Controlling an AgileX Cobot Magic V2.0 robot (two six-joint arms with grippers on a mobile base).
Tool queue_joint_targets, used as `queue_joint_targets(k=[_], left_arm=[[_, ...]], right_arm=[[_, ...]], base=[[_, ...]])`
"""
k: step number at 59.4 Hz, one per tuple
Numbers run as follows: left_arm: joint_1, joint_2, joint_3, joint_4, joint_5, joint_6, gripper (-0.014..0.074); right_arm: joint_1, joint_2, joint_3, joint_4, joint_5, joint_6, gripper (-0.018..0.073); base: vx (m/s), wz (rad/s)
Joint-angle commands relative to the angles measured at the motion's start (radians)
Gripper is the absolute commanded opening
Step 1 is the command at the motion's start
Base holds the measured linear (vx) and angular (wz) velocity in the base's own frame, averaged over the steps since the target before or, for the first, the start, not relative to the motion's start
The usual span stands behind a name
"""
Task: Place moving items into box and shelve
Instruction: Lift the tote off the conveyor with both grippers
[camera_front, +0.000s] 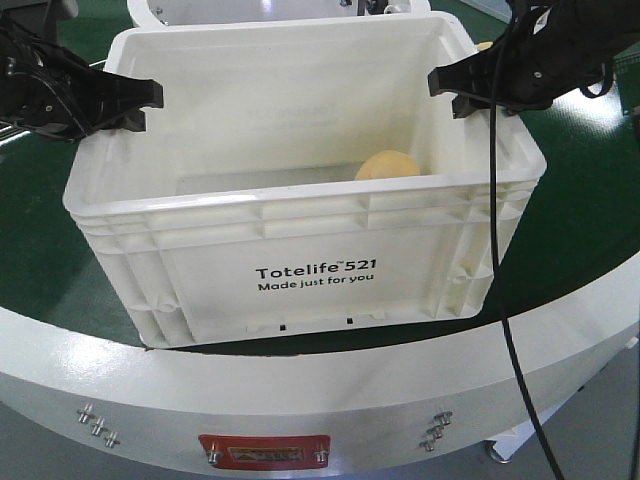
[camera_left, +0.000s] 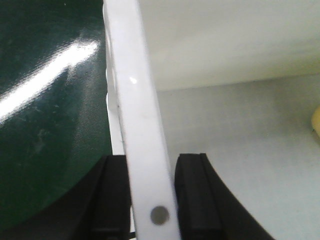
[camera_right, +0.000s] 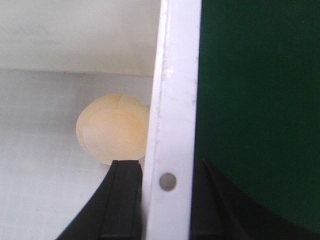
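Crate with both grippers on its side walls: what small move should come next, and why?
Probably raise both arms straight up together, only a little. The left gripper and right gripper each seem to clamp a side wall of the crate, and a yellowish ball already lies inside. An even lift would keep the crate level.

Glossy green table (camera_front: 35, 240), white rim (camera_front: 300, 375)

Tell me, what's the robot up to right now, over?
Grippers clamped: left gripper on one side rim of the crate, right gripper on the opposite rim. One pale ball inside. Nothing seen in the way.
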Motion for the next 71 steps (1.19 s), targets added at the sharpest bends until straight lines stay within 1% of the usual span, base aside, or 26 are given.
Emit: queue_joint_targets(k=[1, 12, 26, 32, 43, 71], left_arm=[[-0.013, -0.044, -0.081, -0.032, -0.063, 0.022, -0.0016], [-0.013, -0.044, -0.192, -0.033, -0.010, 0.022, -0.0016], [-0.013, -0.044, -0.273, -0.044, 0.051, 0.022, -0.0016], [-0.013, -0.049, -0.283, -0.066, 0.055, 0.022, -0.0016], [-0.013, -0.068, -0.290, -0.078, 0.052, 0.022, -0.0016], [-0.013, -0.110, -0.289, -0.077, 0.052, 0.022, -0.0016]], right_arm=[[-0.004, -0.091, -0.075, 0.011, -0.107, -0.016, -0.0015], [-0.004, -0.127, -0.109, 0.021, -0.098, -0.016, -0.0013], [-0.004, -0.149, -0.132, 0.087, -0.058, -0.057, -0.0013], [-0.004, -0.149, -0.132, 0.111, -0.050, -0.068, -0.0013], [-0.004, -0.152, -0.132, 0.120, -0.044, -0.068, -0.0013], [-0.004, -0.152, -0.132, 0.144, -0.020, -0.079, -0.0013]], base=[[0.00, 0.00], [0.00, 0.00], [0.00, 0.00], [0.00, 0.00], [0.00, 0.00], [0.00, 0.00]])
